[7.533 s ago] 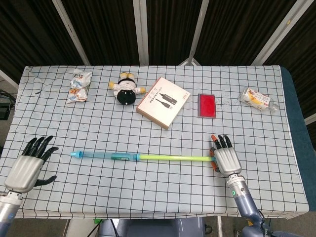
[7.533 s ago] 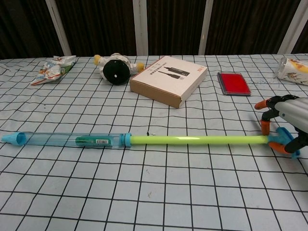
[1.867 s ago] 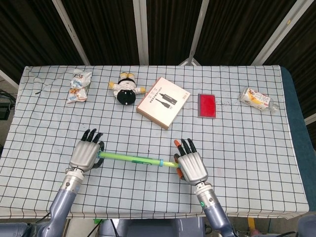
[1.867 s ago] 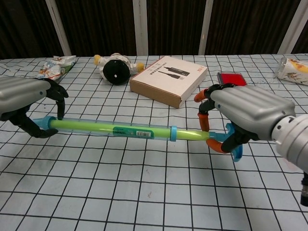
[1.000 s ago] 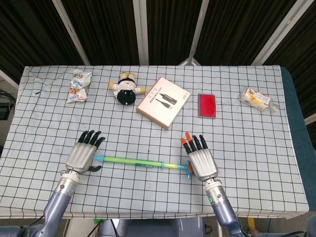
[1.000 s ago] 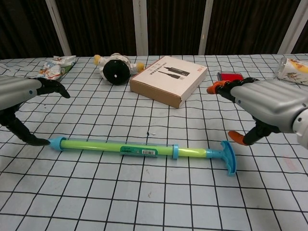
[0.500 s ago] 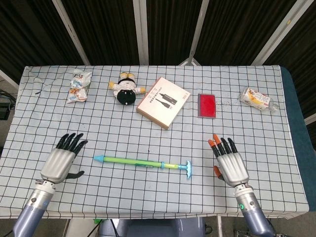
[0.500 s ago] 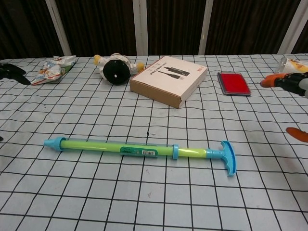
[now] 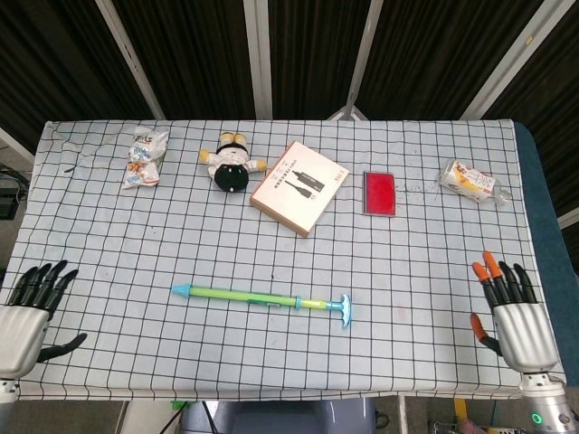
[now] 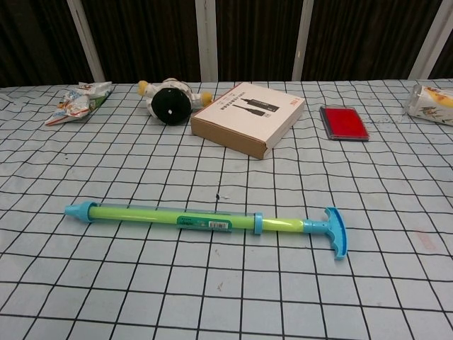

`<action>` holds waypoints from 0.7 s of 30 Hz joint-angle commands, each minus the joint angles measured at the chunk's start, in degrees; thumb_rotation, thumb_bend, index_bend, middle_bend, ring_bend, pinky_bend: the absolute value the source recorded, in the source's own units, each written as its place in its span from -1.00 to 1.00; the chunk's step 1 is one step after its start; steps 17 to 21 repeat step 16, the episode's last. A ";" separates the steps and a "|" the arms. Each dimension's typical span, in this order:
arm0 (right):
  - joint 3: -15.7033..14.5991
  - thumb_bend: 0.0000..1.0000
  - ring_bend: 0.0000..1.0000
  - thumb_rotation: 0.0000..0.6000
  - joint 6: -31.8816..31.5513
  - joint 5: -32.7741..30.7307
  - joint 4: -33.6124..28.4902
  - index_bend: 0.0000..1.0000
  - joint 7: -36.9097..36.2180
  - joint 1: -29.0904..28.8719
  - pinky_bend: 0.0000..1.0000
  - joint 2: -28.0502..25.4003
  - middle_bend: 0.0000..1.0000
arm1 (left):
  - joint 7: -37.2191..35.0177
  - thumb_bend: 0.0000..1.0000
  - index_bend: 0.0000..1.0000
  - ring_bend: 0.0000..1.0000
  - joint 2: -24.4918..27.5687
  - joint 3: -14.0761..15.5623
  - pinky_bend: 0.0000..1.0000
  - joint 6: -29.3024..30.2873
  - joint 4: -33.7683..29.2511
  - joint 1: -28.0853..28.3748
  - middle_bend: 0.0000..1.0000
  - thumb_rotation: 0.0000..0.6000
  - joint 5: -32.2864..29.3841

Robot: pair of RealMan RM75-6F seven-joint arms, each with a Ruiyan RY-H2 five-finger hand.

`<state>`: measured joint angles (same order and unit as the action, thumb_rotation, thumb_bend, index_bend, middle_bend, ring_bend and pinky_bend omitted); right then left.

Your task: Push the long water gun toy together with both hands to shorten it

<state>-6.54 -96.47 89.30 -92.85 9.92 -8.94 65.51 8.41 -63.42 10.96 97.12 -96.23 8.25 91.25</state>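
Showing left robot hand (image 9: 23,316) edge-cropped

Water gun toy (image 10: 205,221) lies near a cardboard box (image 10: 248,118).

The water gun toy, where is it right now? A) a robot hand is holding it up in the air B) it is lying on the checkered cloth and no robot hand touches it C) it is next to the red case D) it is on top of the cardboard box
B: the water gun toy lies flat on the checkered cloth, with the left robot hand and right robot hand far off at the table's edges.
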 commanded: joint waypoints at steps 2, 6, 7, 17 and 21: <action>1.19 -0.11 -1.00 1.00 -4.94 1.54 5.50 -1.00 -7.09 4.31 -1.00 -0.15 -1.00 | -4.68 -0.60 -0.90 -1.00 0.42 -0.75 -1.00 1.79 3.91 -2.70 -1.00 1.00 -0.47; 2.05 -0.11 -1.00 1.00 -4.85 1.28 6.47 -1.00 -7.36 4.89 -1.00 0.66 -1.00 | -6.69 -0.60 -0.92 -1.00 1.13 -1.73 -1.00 2.21 5.25 -3.69 -1.00 1.00 -1.40; 2.06 -0.11 -1.00 1.00 -4.23 1.10 6.45 -1.00 -6.96 4.87 -1.00 0.77 -1.00 | -7.03 -0.60 -0.93 -1.00 1.14 -1.92 -1.00 2.18 5.52 -3.83 -1.00 1.00 -1.50; 3.63 -0.11 -1.00 1.00 -0.54 -1.29 3.18 -1.00 -6.00 5.36 -1.00 0.14 -1.00 | -6.49 -0.60 -0.95 -1.00 -0.29 -4.13 -1.00 -0.43 7.59 -3.79 -1.00 1.00 -1.61; 3.63 -0.11 -1.00 1.00 -0.54 -1.29 3.18 -1.00 -6.00 5.36 -1.00 0.14 -1.00 | -6.49 -0.60 -0.95 -1.00 -0.29 -4.13 -1.00 -0.43 7.59 -3.79 -1.00 1.00 -1.61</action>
